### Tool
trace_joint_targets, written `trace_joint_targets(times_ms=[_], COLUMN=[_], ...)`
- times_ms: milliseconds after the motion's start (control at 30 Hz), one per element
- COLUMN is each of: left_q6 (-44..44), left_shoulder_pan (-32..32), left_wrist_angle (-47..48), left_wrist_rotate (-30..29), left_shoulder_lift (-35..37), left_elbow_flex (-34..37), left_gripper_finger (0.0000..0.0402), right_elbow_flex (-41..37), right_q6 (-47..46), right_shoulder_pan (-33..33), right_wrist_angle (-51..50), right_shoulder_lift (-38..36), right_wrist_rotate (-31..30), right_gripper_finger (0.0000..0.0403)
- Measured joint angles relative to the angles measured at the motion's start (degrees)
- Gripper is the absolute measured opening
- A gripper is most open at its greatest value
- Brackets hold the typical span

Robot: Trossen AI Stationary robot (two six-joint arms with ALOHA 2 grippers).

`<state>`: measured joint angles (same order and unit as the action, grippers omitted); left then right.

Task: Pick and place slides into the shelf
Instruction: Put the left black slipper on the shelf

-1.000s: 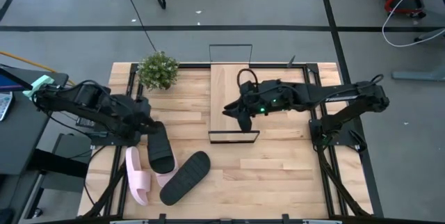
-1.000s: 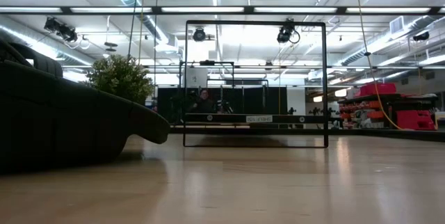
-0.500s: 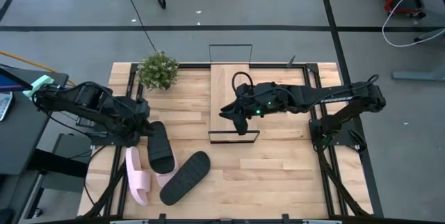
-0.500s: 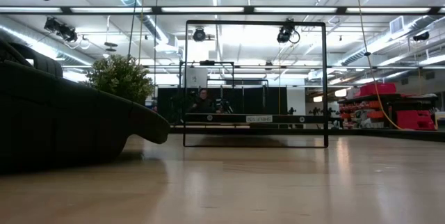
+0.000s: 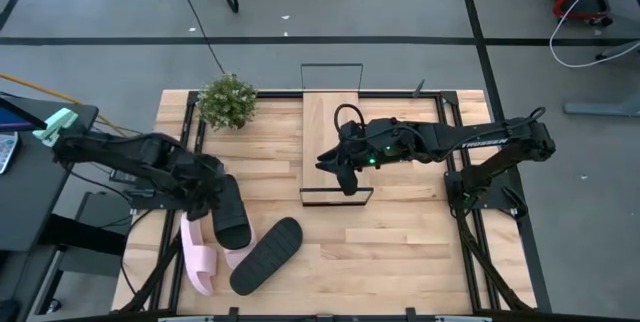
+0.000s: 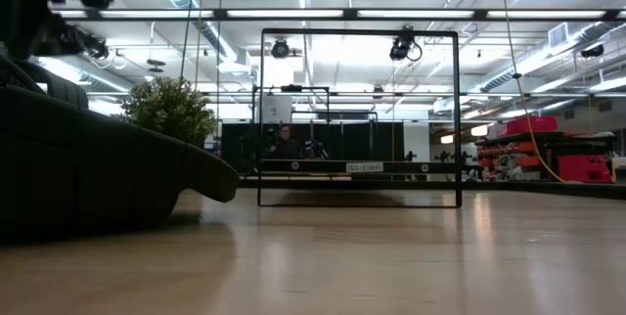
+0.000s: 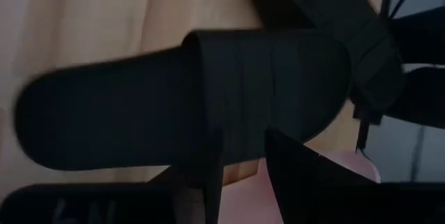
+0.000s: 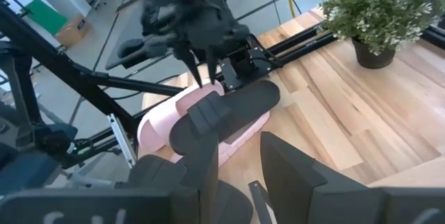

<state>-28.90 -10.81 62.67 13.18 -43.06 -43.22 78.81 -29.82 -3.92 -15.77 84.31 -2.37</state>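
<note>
High view shows the left gripper (image 5: 208, 202) over the upper black slide (image 5: 231, 212) near the worktop's left edge, its fingers hidden under the wrist from above. In the left wrist view the two dark fingers (image 7: 299, 175) stand apart with a clear gap between them, in the air above that slide. A patch of pale pink (image 7: 348, 165) shows past the fingertips. The second black slide (image 5: 266, 254) lies slanted toward the front edge, partly covering a pink slide (image 5: 238, 258); the other pink slide (image 5: 196, 253) lies beside the left edge. The right gripper (image 5: 347, 180) hangs over the front end of the shelf (image 5: 325, 132), a light-wood board with a black wire frame, at the middle of the worktop. Its fingers (image 8: 292, 172) are parted and hold nothing. A potted plant (image 5: 227, 100) stands near the back edge. In the low view a dark mass fills the left side, too close to make out. White lettering along the right forearm (image 5: 478, 143) is too small to read.
</note>
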Motion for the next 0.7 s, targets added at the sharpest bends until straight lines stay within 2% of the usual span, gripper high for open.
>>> trace_joint_targets(times_ms=[233, 400, 633, 700], left_q6=[5.62, 7.20, 8.52, 8.59], left_shoulder_pan=[8.69, 14.35, 18.08, 18.41], left_wrist_angle=[-7.79, -11.71, -11.90, -11.88], left_wrist_rotate=[12.09, 22.22, 29.27, 29.55], left_shoulder_lift=[0.05, -0.05, -0.06, -0.06], left_elbow_flex=[7.91, 9.89, 9.92, 9.92], left_gripper_finger=[0.0110, 0.0110, 0.0111, 0.0111], right_elbow_flex=[0.00, 0.00, 0.00, 0.00], right_q6=[-0.26, -0.63, -1.68, -1.68], right_shoulder_pan=[-0.36, -0.83, -1.56, -1.93], right_wrist_angle=[0.00, 0.00, -0.02, -0.02], right_shoulder_lift=[0.00, 0.00, 0.00, 0.00], right_wrist_rotate=[0.80, 0.79, 0.80, 0.78], right_gripper_finger=[0.0114, 0.0114, 0.0114, 0.0114])
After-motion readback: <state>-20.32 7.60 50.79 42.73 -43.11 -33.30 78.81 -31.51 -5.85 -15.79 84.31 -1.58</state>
